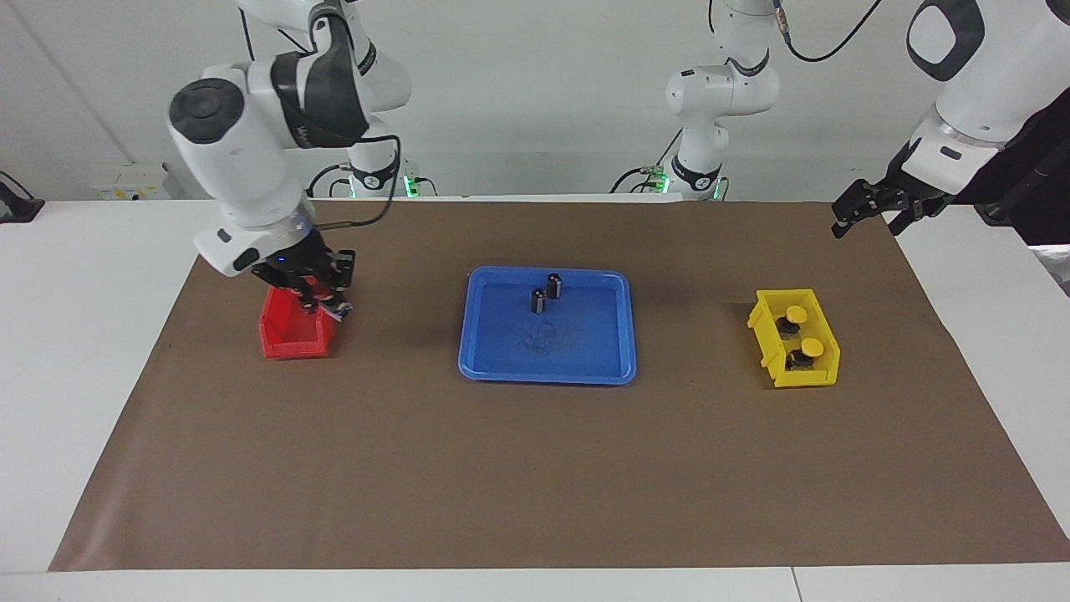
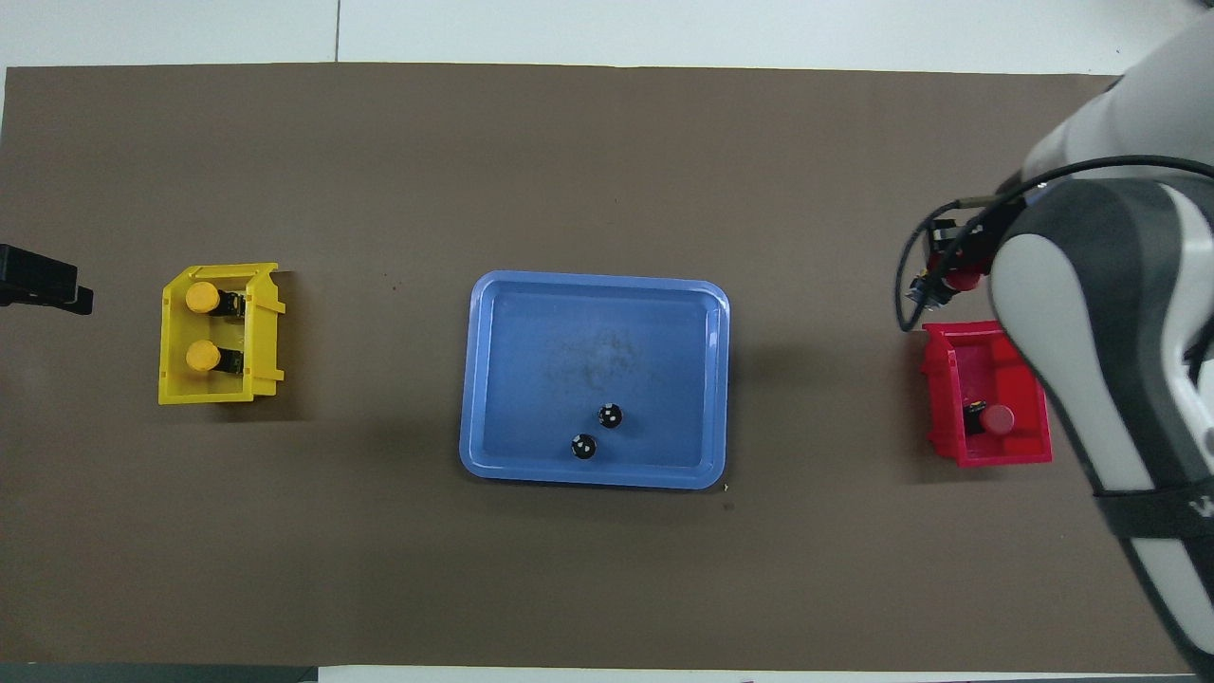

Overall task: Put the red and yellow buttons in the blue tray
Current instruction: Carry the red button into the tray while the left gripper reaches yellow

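My right gripper point(image 1: 328, 301) hangs high above the mat beside the red bin point(image 1: 288, 341), shut on a red-capped button point(image 2: 962, 278). A second red button point(image 2: 996, 418) lies in the red bin point(image 2: 947, 379). Two yellow-capped buttons point(image 1: 794, 315) point(image 1: 812, 345) lie in the yellow bin point(image 1: 804, 376); they also show in the overhead view point(image 2: 201, 298) point(image 2: 201, 357). The blue tray point(image 1: 577, 347) point(image 2: 531, 360) sits in the middle of the mat, with no coloured buttons in it. My left gripper point(image 1: 869, 213) point(image 2: 38, 280) waits open and empty above the mat's edge, past the yellow bin.
Two small dark cylinders point(image 1: 554, 286) point(image 1: 538, 301) stand in the tray on its side nearer the robots; they also show in the overhead view point(image 2: 610, 415) point(image 2: 583, 447). A brown mat point(image 1: 535, 485) covers the table. The right arm's body hides part of the red bin from above.
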{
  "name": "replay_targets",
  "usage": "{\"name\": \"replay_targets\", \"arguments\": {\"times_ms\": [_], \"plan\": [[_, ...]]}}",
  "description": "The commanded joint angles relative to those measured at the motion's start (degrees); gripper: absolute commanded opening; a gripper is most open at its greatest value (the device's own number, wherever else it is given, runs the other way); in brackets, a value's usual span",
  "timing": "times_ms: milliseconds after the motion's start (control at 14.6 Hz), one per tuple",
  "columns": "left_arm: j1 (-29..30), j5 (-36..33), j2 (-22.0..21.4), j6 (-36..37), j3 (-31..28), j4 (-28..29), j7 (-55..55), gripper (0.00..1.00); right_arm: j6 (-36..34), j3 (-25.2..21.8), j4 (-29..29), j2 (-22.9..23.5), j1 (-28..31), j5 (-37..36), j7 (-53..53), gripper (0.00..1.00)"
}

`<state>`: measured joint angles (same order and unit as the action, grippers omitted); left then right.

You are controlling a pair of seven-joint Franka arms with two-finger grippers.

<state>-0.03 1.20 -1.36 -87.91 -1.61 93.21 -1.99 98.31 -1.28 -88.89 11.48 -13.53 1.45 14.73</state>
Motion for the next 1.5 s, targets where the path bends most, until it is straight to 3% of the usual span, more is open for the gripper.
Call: {"name": "replay_targets", "arguments": {"times_ms": [0, 205, 410, 615, 957, 1026, 1162, 1299, 1436], "plan": [[0.6, 0.7, -2.0, -0.6, 0.2, 2.2, -0.6, 1.0, 6.0, -0.2, 2.2, 4.7, -7.6, 2.2, 12.6, 0.22], [0.5, 0.7, -2.3, -0.9, 0.2, 3.1, 0.1, 1.0, 12.6, -0.3, 2.1, 10.2, -15.1, 1.5, 25.0, 0.22], [0.6, 0.7, -6.1, -20.2, 0.2, 16.7, 0.2, 0.91, 16.1, -0.3, 0.0, 13.3, -19.4, 0.3, 30.2, 0.23], [0.7, 0.6, 0.3, -31.3, 0.3, 20.1, 0.0, 0.88, 20.0, -0.2, -3.9, 13.3, -20.7, 0.1, 32.2, 0.23], [0.4, 0.6, 8.0, -38.5, 0.3, 20.2, -0.4, 0.75, 25.0, -0.2, -8.2, 12.9, -21.5, 0.1, 34.0, 0.27], [0.5, 0.6, 8.3, -39.1, 0.3, 20.6, -0.4, 0.71, 25.1, -0.2, -8.5, 12.7, -21.5, 0.1, 34.0, 0.33], [0.1, 0.6, 8.4, -41.7, 0.3, 23.4, -0.2, 0.7, 25.0, -0.2, -8.5, 12.6, -21.5, 0.1, 34.0, 0.61], [-0.1, 0.6, 8.2, -42.8, 0.3, 25.2, -0.1, 0.7, 24.4, -0.4, -6.4, 12.6, -21.4, 0.0, 34.0, 0.7], [-0.2, 0.6, 8.3, -43.0, 0.3, 26.0, -0.1, 0.7, 21.5, -1.2, -3.0, 11.7, -19.8, -0.7, 33.0, 0.7]]}}
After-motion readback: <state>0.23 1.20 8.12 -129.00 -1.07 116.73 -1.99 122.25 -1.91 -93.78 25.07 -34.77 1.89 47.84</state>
